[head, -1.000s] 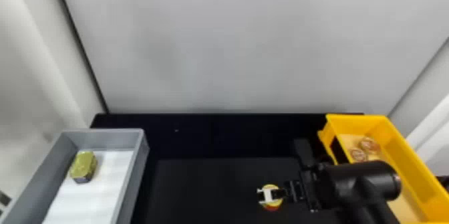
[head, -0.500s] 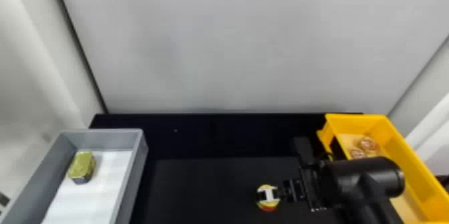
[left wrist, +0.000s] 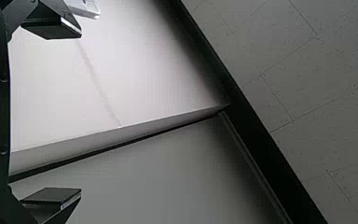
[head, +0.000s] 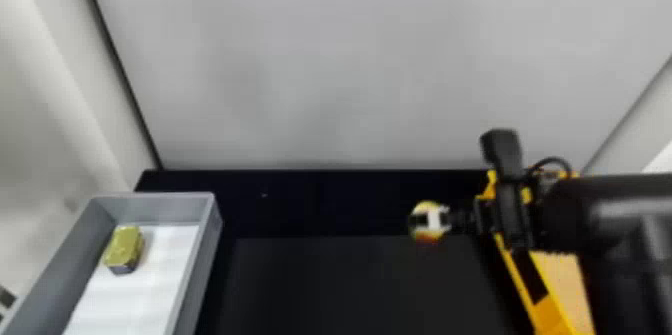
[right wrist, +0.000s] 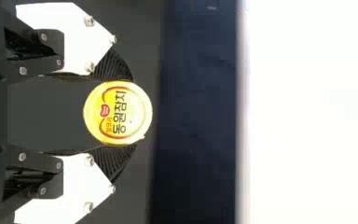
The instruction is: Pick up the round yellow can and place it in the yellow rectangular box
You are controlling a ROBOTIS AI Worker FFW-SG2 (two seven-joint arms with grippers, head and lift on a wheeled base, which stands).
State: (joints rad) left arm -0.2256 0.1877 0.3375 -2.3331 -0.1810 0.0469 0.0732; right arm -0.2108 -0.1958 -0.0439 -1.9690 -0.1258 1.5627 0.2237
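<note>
Showing lettered can (right wrist: 119, 113), right wrist view, yellow box (head: 554, 315), head view

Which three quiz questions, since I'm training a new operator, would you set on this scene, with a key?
1. Multiple choice: what holds the yellow can?
a) left gripper
b) right gripper
c) neither gripper

2. True or false: the yellow box is farther to the robot's right than the gray box.

3. Fill in: the gold block lies in the ____ box.

Key: 1 b; 2 true; 3 gray.
</note>
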